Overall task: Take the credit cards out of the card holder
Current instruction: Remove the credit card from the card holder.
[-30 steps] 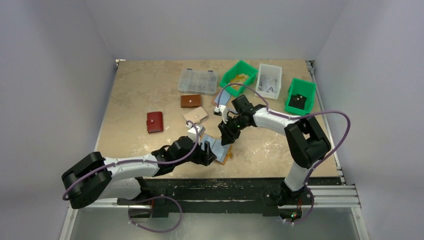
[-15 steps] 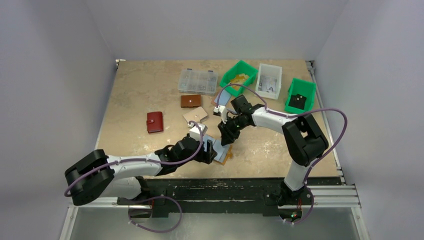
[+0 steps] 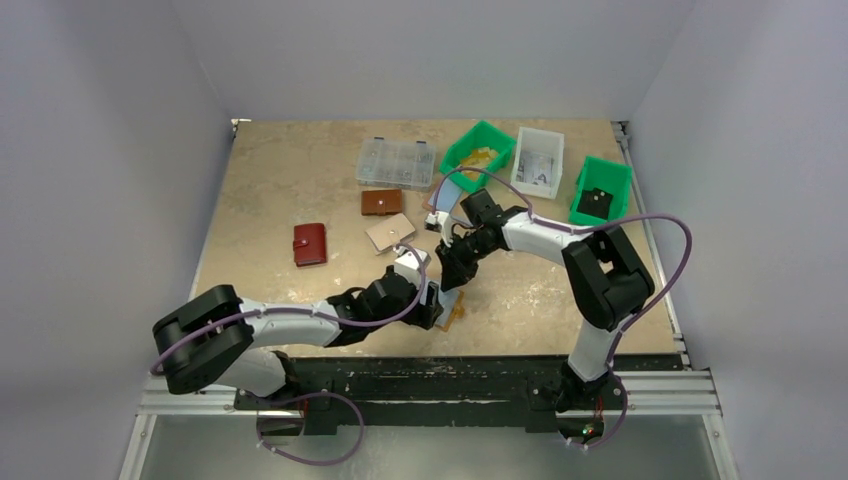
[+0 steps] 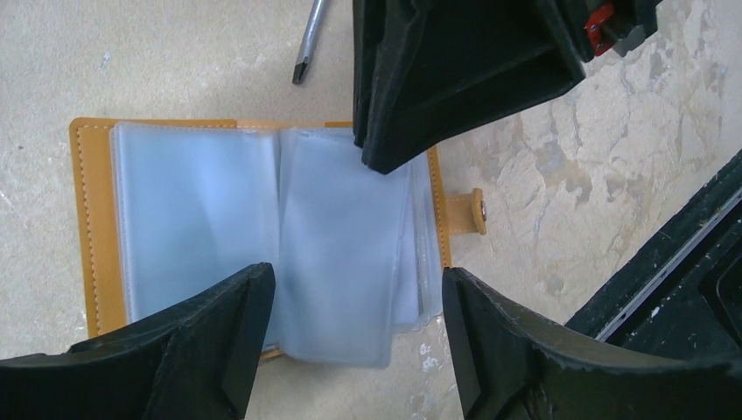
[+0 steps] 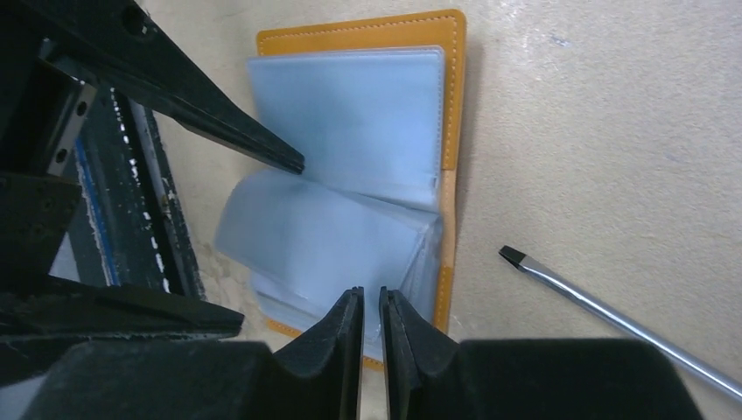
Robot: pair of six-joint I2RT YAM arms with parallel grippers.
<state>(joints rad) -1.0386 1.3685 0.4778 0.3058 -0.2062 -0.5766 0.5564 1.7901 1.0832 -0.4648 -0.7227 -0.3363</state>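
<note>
Top external view:
- The small mustard-yellow leather folding card holder (image 3: 455,312) is lying open near the front edge of the beige table (image 3: 280,180).
- The left gripper (image 3: 430,300) and the right gripper (image 3: 450,278) are both working at it, from opposite sides.
- The red wallet (image 3: 310,244) and the dark brown wallet (image 3: 382,202) are lying well apart from this work.
- No pale blue or grey credit cards are showing loose beside the holder here.

Left wrist view:
- The card holder is lying flat, with its snap tab (image 4: 470,212) pointing away from the spine.
- The clear, pale blue plastic sleeves (image 4: 201,219) are fanning across both halves.
- The left fingers (image 4: 201,341) are standing spread wide, astride the right-hand sleeves, and are gripping nothing.
- The right gripper's tip is coming down onto the far edge of the right-hand sleeves.
- I cannot separate the credit cards from the sleeves.

Right wrist view:
- The right fingers (image 5: 346,337) are sitting almost pressed together, leaving only a thin slit, at the loose edge of the raised sleeves.
- I cannot tell whether a card is being pinched between them.
- A steel-shafted screwdriver (image 5: 612,315) is lying just beside the holder.

Progress:
- The holder is open and both arms are in place.
- Judging by these views, 0 cards are out yet, so the whole extraction is remaining.
</note>
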